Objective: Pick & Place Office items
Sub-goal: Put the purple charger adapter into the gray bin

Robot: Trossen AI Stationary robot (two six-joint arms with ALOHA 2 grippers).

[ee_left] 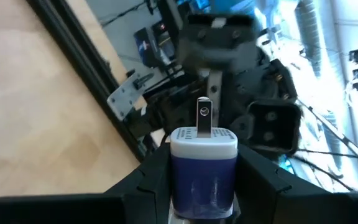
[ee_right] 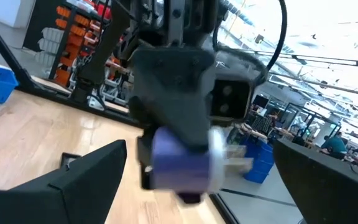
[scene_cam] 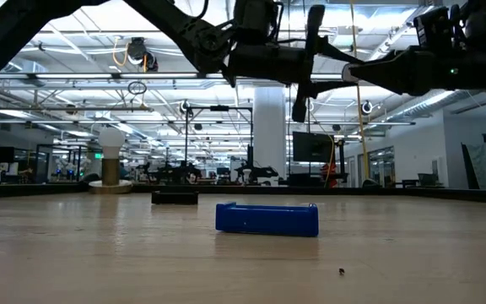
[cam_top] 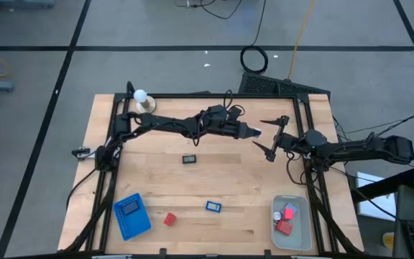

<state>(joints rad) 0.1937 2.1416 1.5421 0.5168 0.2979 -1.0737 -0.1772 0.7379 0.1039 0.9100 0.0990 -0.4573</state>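
My left gripper [cam_top: 249,131] reaches level across the middle of the table, shut on a small blue plug-like piece [ee_left: 202,174] with a white cap and a metal prong [ee_left: 204,117]. Just to its right, my right gripper [cam_top: 274,137] stands open and faces that piece, one finger on either side of the line toward it, touching nothing. On the table lie a black rectangular piece [cam_top: 190,159], a blue piece [cam_top: 213,206] and a red block [cam_top: 169,219]. My left gripper pinches the blue body of the piece by its two sides [ee_left: 180,183] between its two fingers [ee_left: 146,180]. The fingers lie level and point toward the table's right. The white cap and prong stick out ahead of the fingertips. The piece is lifted clear of the table.
A blue ribbed tray [cam_top: 131,214] sits near the front left. A pale translucent bin [cam_top: 291,221] holding red blocks stands at the front right. The white ball on a tan base [cam_top: 142,97] is at the back left. A black frame [cam_top: 192,95] edges the work area.
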